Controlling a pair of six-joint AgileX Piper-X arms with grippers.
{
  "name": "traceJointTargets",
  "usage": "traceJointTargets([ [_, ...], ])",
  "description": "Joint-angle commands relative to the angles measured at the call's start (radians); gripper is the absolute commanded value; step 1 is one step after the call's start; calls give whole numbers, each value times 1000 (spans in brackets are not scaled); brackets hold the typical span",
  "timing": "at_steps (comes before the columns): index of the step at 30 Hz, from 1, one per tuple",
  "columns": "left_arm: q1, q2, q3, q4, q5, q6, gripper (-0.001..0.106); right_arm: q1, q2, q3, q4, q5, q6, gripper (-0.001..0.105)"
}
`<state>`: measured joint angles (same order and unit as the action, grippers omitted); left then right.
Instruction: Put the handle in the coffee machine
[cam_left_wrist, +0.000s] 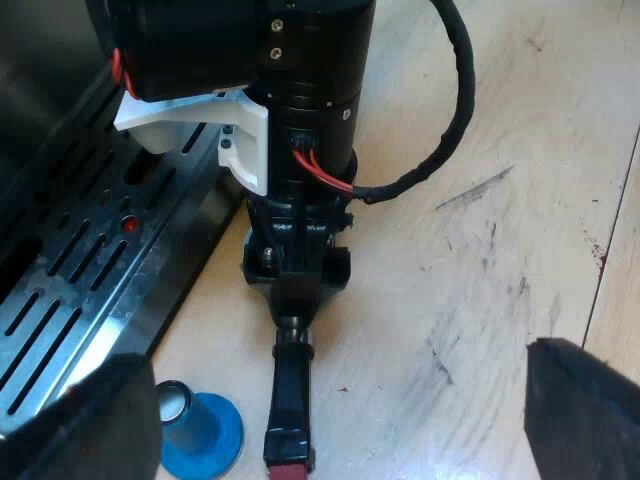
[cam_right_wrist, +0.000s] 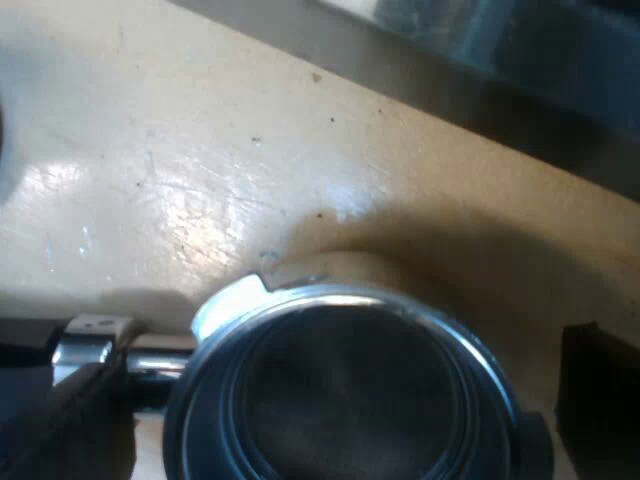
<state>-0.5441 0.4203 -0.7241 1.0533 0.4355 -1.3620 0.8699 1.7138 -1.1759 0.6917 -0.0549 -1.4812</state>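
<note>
My right gripper (cam_right_wrist: 345, 385) is poised over the metal holder (cam_right_wrist: 300, 420), a round steel bowl on a dark handle (cam_left_wrist: 288, 400) that ends in red. Its two black fingers (cam_right_wrist: 600, 390) are spread to either side of the bowl and are not clenched on it. A little table shows between one finger and the rim.

The holder rests on the pale, scuffed wooden table (cam_left_wrist: 480, 150) with its open bowl facing up. It sits just in front of the slotted steel drip tray (cam_left_wrist: 70, 290) of the espresso machine and is not yet locked into it. The handle's red end lies near a small blue tamper (cam_left_wrist: 205, 430) that stands beside the tray.

My left gripper (cam_left_wrist: 340, 405) hangs released and grasps nothing; its fingers are wide apart above the handle and the tamper.

I judge the holder to be heavy for its size and fully rigid, with most of its weight in the bowl. The polished steel is likely slippery and round, so a pinch across the rim could let it twist. The dark handle, or the short neck where it joins the bowl, looks like the surer hold — it also leaves the bowl's lugs free to meet the machine. Taken far out at the red end, the heavy bowl would probably sag, so a firm grasp close to the neck should serve best.
</note>
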Motion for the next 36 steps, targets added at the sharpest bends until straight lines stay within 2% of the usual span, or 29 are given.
traceJointTargets([
  [1, 1, -3, -7, 2, -6, -11, 75, -6, 5, -8, 1, -3, -26, 86],
  [5, 1, -3, -7, 2, -6, -11, 75, -6, 5, -8, 1, -3, -26, 86],
  [7, 1, -3, -7, 2, -6, -11, 75, -6, 5, -8, 1, -3, -26, 76],
  [9, 1, -3, -7, 2, -6, -11, 75, -6, 5, -8, 1, -3, -26, 51],
  [10, 1, -3, -7, 2, -6, -11, 75, -6, 5, -8, 1, -3, -26, 46],
  [12, 1, -3, -7, 2, -6, -11, 75, -6, 5, -8, 1, -8, -26, 14],
  [13, 1, -3, -7, 2, -6, -11, 75, -6, 5, -8, 1, -14, -26, 1],
  [22, 1, -3, -7, 2, -6, -11, 75, -6, -4, -8, 56, -17, -7, 0],
  [28, 1, -3, -7, 2, -6, -9, 75, -6, -67, -8, 165, -17, 4, 0],
  [36, 1, -3, 15, -3, -6, -9, 75, -6, -138, -8, 212, -17, 6, 0],
])
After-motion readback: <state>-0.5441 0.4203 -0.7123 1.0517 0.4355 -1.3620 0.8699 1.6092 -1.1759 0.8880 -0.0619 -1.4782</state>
